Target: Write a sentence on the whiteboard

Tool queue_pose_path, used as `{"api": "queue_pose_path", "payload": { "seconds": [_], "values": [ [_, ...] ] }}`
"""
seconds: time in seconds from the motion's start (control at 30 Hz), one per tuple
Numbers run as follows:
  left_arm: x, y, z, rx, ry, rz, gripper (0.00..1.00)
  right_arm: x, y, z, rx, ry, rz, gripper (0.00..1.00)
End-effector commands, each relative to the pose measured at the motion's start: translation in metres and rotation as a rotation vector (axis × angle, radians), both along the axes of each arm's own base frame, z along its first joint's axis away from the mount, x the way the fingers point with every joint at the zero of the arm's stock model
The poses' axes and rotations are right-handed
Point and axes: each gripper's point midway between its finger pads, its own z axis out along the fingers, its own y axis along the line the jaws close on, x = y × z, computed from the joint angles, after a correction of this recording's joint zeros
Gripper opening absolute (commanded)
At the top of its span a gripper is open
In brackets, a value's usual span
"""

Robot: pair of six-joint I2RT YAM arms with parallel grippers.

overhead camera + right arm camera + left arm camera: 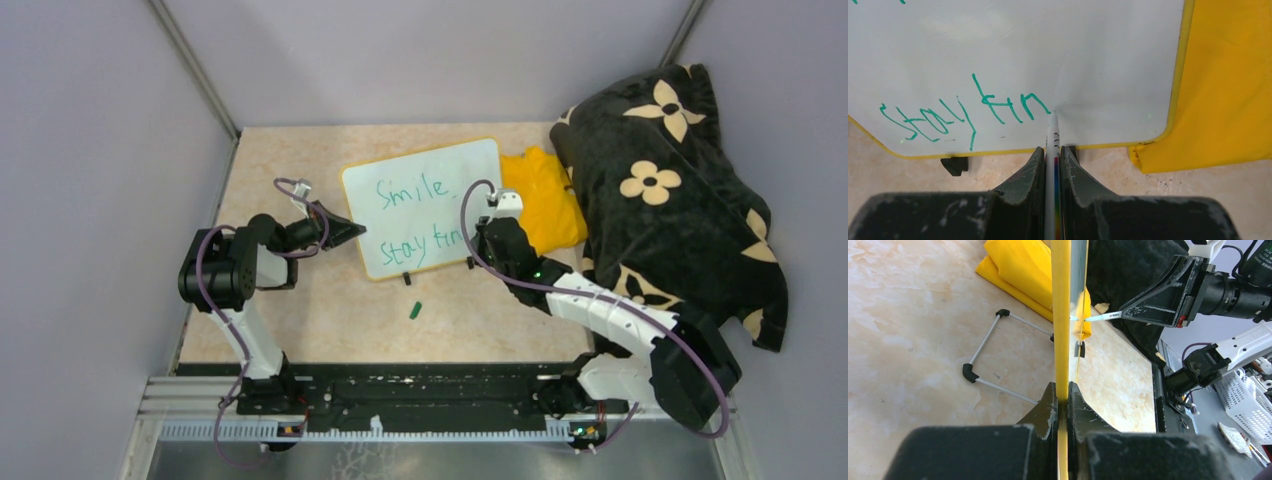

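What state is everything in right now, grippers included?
whiteboard: standing on its feet, one edge clamped
sentence: unfinished, reads "Smile" then "stay kin"
marker: uncapped, tip touching the whiteboard
cap: off, lying on the table
left gripper: shut on the whiteboard
right gripper: shut on the marker
yellow cloth: folded
blanket: heaped at the right

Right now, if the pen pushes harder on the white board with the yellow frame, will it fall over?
Probably not: the left gripper is shut on the edge of the yellow-framed white board. Unheld, it might tip on its small black feet and wire stand.
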Motion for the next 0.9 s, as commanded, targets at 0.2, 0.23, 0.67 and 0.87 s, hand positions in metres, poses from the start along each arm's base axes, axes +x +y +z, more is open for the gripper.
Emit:
{"api": "queue_pose_path", "payload": {
  "seconds": [0.2, 0.23, 0.67, 0.87],
  "values": [
    [-0.002, -0.006, 0.001, 0.025, -0.107, -0.030, 0.00, 0.020, -0.013, 0.068, 0.072, -0.149, -0.081, 0.00],
    [-0.002, -0.006, 0.001, 0.024, -0.108, -0.031, 0.00, 0.022, -0.012, 0.071, 0.075, -0.153, -0.084, 0.00],
    [-0.002, -0.006, 0.001, 0.023, -0.107, -0.029, 0.00, 0.040, 0.000, 0.094, 0.103, -0.195, -0.078, 0.00],
    [-0.002, -0.006, 0.001, 0.023, -0.106, -0.030, 0.00, 0.043, 0.000, 0.093, 0.097, -0.196, -0.083, 0.00]
  ]
}}
